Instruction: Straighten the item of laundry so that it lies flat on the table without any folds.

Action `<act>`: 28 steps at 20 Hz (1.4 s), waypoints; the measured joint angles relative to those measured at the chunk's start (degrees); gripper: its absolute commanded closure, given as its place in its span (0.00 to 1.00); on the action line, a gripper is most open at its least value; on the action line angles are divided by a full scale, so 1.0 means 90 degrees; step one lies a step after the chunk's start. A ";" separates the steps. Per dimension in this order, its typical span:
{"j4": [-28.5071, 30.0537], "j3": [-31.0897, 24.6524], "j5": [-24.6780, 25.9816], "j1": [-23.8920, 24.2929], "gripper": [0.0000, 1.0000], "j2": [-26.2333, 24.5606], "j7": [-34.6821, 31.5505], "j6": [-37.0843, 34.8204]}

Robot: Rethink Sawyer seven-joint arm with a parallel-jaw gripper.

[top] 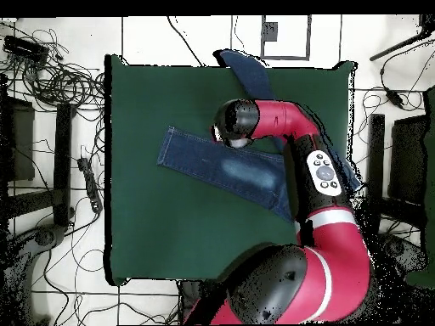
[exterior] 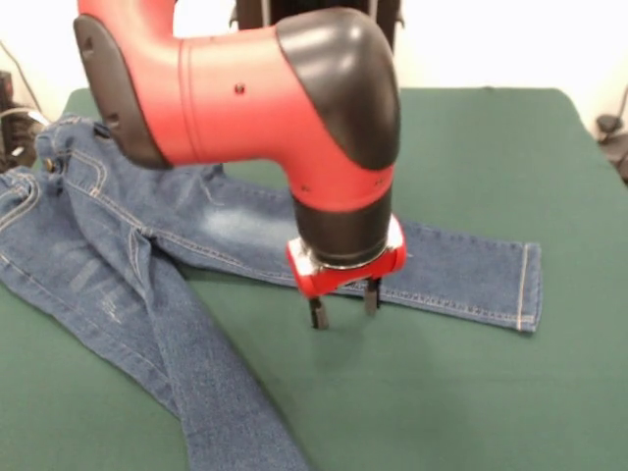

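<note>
Blue denim jeans (exterior: 147, 245) lie spread on a dark green surface (exterior: 471, 392), with a red and black robot arm (exterior: 245, 98) reaching down over them. In the front view, the waist of the jeans sits at the far left of the surface, bunched and partly hidden behind the arm. One leg stretches out to the right, lying fairly flat, and ends in a hemmed cuff with tan stitching. A pale faded patch shows on its thigh. The other leg runs from the waist toward the near edge and leaves the picture at the bottom. The two legs spread apart in a V, with bare green surface between them.

The gripper (exterior: 344, 302) hangs from a red wrist collar at the middle of the front view. Its two short dark fingers (exterior: 317, 312) point straight down. They stand fully open and hold nothing. The fingers sit at the near edge of the right-running leg, about midway along it, just over the seam. Whether the tips touch the denim or the surface cannot be told from this angle. A faint shadow falls on the green surface just below them.

From overhead, the jeans (top: 223, 164) show one leg lying across the middle of the surface (top: 170, 238), its cuff pointing left. The other leg runs up past the top edge. The arm's black wrist joint (top: 234, 120) covers the gripper in this view.
</note>
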State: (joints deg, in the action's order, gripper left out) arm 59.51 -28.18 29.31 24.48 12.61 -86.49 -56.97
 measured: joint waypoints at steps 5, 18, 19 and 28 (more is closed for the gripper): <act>-0.0950 -0.0159 0.0017 -0.0111 0.00 -0.0395 0.0067 -0.1173; -0.2876 -0.0686 0.0397 -0.0267 0.00 -0.1167 0.1224 -0.2987; -0.2950 -0.0704 0.0434 -0.0269 0.00 -0.1181 0.1299 -0.2994; -0.3537 -0.0737 0.0650 -0.0260 0.00 -0.1082 0.1634 -0.2996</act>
State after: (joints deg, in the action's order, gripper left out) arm 27.68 -34.82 35.16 22.15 2.88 -71.79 -83.93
